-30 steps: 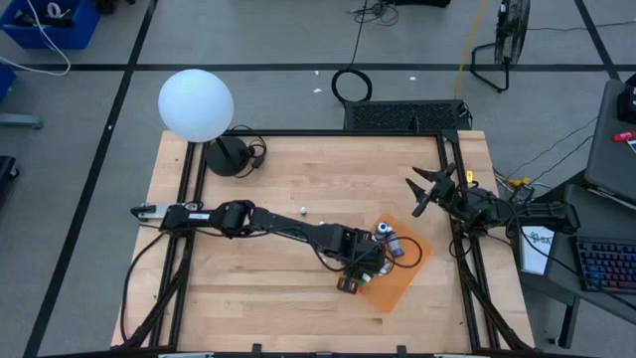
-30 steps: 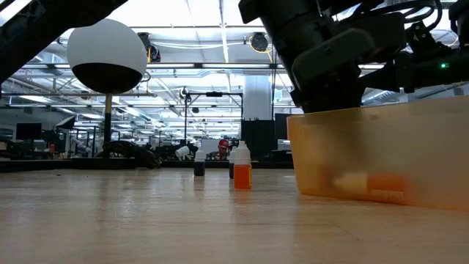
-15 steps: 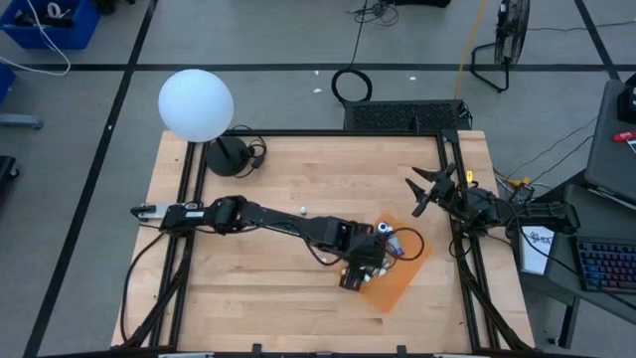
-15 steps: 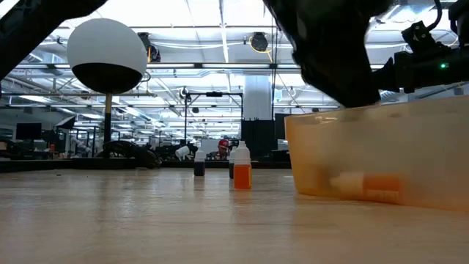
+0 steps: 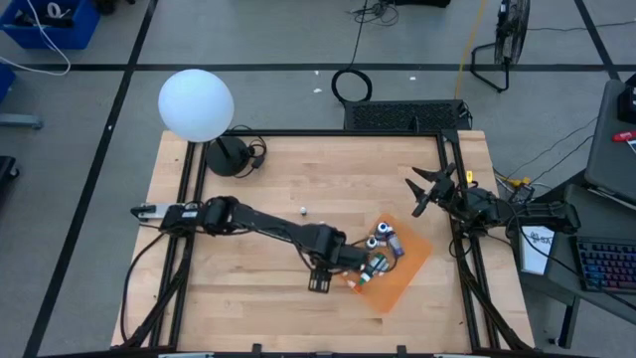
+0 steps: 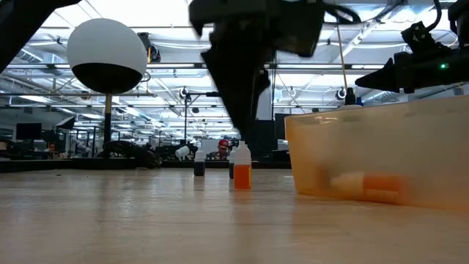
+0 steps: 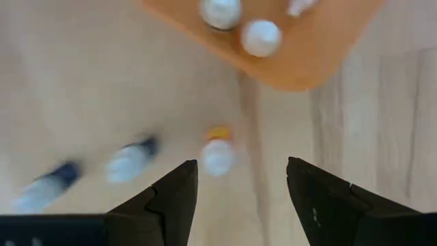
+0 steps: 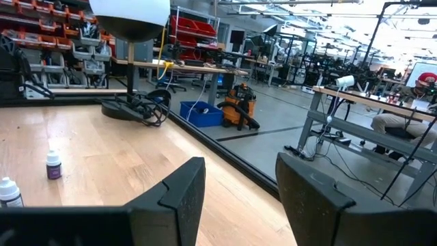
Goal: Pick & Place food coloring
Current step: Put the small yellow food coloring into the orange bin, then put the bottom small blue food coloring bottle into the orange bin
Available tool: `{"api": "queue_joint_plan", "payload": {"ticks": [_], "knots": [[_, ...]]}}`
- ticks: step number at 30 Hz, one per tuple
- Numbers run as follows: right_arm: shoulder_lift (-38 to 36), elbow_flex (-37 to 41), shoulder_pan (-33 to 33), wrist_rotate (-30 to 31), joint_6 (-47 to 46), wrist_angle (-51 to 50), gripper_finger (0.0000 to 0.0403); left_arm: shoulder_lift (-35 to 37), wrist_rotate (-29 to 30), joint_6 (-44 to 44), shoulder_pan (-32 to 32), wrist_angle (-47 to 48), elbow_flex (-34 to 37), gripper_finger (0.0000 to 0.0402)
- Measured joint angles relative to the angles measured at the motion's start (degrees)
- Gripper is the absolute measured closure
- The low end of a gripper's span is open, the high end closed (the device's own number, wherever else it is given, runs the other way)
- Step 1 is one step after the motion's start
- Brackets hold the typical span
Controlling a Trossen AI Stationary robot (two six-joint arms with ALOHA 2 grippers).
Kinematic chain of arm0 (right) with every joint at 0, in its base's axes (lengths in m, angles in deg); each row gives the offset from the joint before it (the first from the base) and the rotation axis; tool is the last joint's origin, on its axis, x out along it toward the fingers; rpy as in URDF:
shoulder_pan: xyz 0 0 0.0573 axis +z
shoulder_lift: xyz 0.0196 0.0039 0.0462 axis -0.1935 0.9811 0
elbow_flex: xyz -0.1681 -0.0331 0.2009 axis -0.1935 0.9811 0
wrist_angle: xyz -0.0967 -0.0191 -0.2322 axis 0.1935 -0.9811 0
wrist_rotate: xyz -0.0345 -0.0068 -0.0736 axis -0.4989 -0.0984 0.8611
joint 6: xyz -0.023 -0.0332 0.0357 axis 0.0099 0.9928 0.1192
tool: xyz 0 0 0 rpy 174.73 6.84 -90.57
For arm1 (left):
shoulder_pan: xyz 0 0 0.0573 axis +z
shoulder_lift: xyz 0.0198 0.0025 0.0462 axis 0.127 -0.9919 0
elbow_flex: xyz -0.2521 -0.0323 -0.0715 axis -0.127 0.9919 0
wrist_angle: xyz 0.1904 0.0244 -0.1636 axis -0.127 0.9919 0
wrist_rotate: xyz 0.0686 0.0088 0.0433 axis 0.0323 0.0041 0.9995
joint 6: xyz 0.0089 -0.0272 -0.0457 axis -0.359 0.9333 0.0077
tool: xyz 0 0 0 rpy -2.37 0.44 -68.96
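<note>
Left claw hovering with fingers apart beside bottles lying in orange tray, having pulled back from over it, right claw waiting open.

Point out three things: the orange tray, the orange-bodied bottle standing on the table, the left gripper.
Translucent orange plastic tray (image 5: 409, 268), high view, bare right part of its floor.
Orange-bodied, white-capped bottle (image 6: 242, 174), low view, its orange body.
Left gripper (image 7: 240, 179), left wrist view, midway between its open fingers.
</note>
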Motion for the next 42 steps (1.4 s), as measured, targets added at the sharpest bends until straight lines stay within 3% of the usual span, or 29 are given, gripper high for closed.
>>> {"api": "queue_joint_plan", "payload": {"ticks": [11,20,24,32,39,42], "knots": [[0.00,0.01,0.01,-0.01,0.01,0.00,0.0236,-0.09,1.44,0.89,0.51,-6.73,9.21,0.0179],[0.00,0.00,0.01,-0.02,-0.01,0.00,0.0236,-0.06,1.57,-2.25,0.02,-7.05,10.53,0.0179],[0.00,0.00,0.00,0.00,-0.01,0.00,0.0236,0.04,4.54,-3.50,-0.72,-7.14,10.53,0.0179],[0.00,0.01,-0.01,-0.01,0.00,0.00,0.0236,6.10,8.05,-3.29,-0.63,-10.09,10.53,0.0179],[-0.01,0.00,-0.01,-0.01,0.00,0.01,0.0236,7.52,8.85,-6.50,2.42,-10.98,10.50,0.0179],[-0.02,0.00,0.00,-0.01,0.00,0.00,0.0236,7.63,5.47,-8.12,4.60,-14.24,12.73,0.0179]]}}
